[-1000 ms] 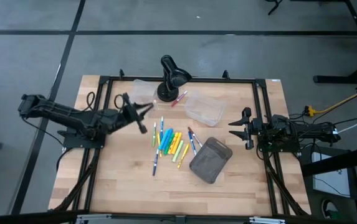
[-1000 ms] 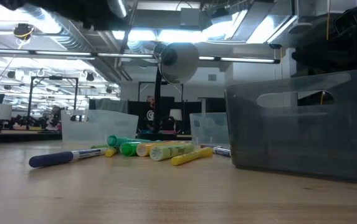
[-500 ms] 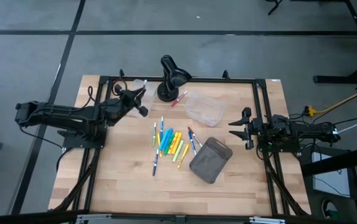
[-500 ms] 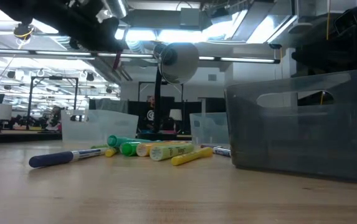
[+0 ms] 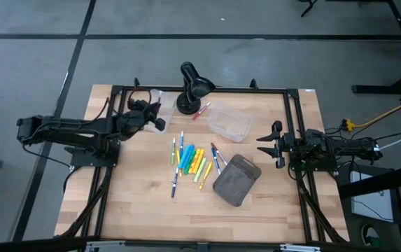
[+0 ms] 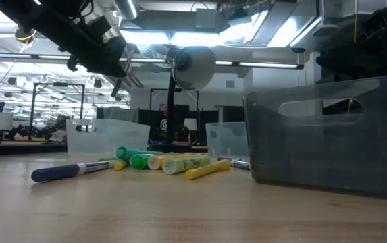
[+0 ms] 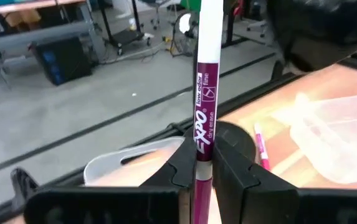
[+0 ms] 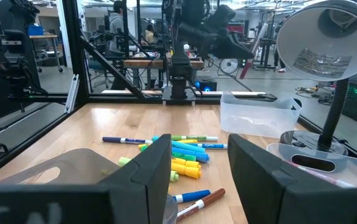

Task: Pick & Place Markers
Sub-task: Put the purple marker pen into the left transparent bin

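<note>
Since a moment ago, the left end effector (image 5: 155,116) has swung back toward the clear plastic bin (image 5: 154,99), squeezing a purple-and-white marker (image 7: 204,93) above it. Other colourful markers (image 5: 192,160) lie mid-bench (image 5: 137,203). At the right edge, the right end effector (image 5: 266,145) waits, fingers apart.

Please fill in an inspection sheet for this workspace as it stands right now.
Surface: wooden table, black frame rails around it.
Job's things: loose markers mid-table; one magenta marker in the left gripper.
Clutter: black desk lamp, two clear bins, grey bin.
Grippers: left shut on the marker above the far-left clear bin; right gripper open, waiting at the table's right edge.
Cables: yellow-plugged cable beside the right arm.
Surroundings: grey floor, lab benches.
</note>
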Controlling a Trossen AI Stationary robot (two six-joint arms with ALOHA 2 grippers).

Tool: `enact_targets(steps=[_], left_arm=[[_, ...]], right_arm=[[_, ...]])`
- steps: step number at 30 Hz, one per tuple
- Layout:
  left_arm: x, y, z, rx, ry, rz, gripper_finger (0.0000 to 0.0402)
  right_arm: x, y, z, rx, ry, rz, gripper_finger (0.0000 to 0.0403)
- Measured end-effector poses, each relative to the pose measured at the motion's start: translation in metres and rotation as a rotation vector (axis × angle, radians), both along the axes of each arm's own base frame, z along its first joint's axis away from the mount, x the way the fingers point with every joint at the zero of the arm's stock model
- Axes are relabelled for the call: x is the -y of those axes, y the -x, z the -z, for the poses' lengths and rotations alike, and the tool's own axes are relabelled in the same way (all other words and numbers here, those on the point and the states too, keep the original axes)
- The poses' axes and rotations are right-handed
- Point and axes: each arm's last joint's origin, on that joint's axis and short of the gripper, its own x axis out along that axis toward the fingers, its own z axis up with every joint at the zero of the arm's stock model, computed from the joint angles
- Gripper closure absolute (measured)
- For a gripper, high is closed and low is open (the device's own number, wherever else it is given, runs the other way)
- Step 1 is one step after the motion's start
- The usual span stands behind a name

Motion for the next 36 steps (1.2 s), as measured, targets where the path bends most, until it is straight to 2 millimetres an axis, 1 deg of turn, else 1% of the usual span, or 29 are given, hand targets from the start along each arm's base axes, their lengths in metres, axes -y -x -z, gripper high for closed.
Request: enact_targets(steps=[4, 11, 19, 24, 28, 36], left_arm=[[-0.006, 0.002, 0.001, 0.012, 0.018, -0.038, 0.0374], [-0.015, 0.004, 0.002, 0.014, 0.052, -0.012, 0.0374], [-0.020, 0.007, 0.003, -0.005, 0.055, -0.035, 0.0374], [-0.024, 0.010, 0.009, -0.017, 0.109, -0.057, 0.0374], [-0.028, 0.008, 0.014, 0.000, 0.174, -0.051, 0.0374], [-0.049, 0.007, 0.032, -0.103, 0.216, -0.121, 0.0370]], right_arm=[[0.000, 0.000, 0.000, 0.000, 0.000, 0.000, 0.0246], [0.000, 0.000, 0.000, 0.000, 0.000, 0.000, 0.0246], [0.000, 0.000, 0.000, 0.000, 0.000, 0.000, 0.0246], [0.000, 0.000, 0.000, 0.000, 0.000, 0.000, 0.0246], [0.000, 0.000, 0.000, 0.000, 0.000, 0.000, 0.0246], [0.000, 0.000, 0.000, 0.000, 0.000, 0.000, 0.0246]])
